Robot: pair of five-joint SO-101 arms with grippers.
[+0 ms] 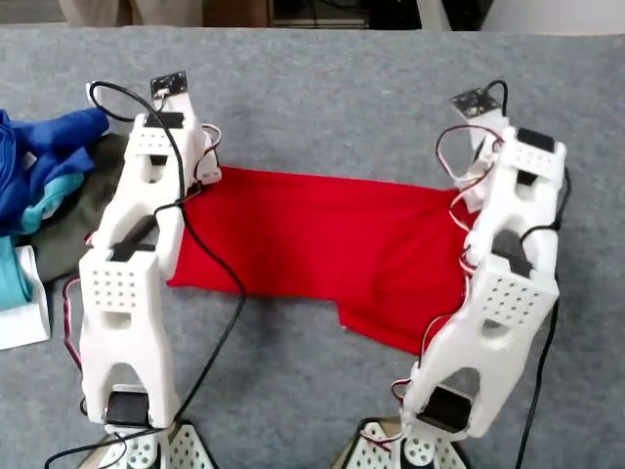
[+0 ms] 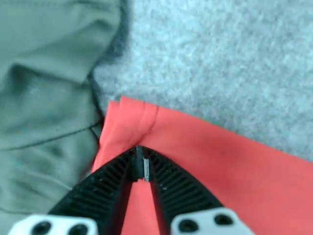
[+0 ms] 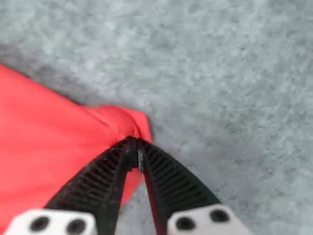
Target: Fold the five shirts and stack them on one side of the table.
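A red shirt (image 1: 312, 244) lies spread across the middle of the grey table between the two arms. My left gripper (image 2: 140, 164) is shut on the red shirt's (image 2: 220, 166) left far corner, pinching a fold of cloth beside a grey-green shirt (image 2: 44, 88). In the high view that gripper (image 1: 200, 174) sits at the shirt's upper left corner. My right gripper (image 3: 133, 155) is shut on a bunched corner of the red shirt (image 3: 49, 132) at its right side, seen from above at the right gripper (image 1: 467, 200).
A pile of other shirts lies at the table's left edge: blue (image 1: 44, 147), teal (image 1: 15, 269) and dark grey-green (image 1: 83, 210). A white object (image 1: 24, 313) sits below the pile. Bare grey felt (image 1: 322, 107) stretches behind and in front of the red shirt.
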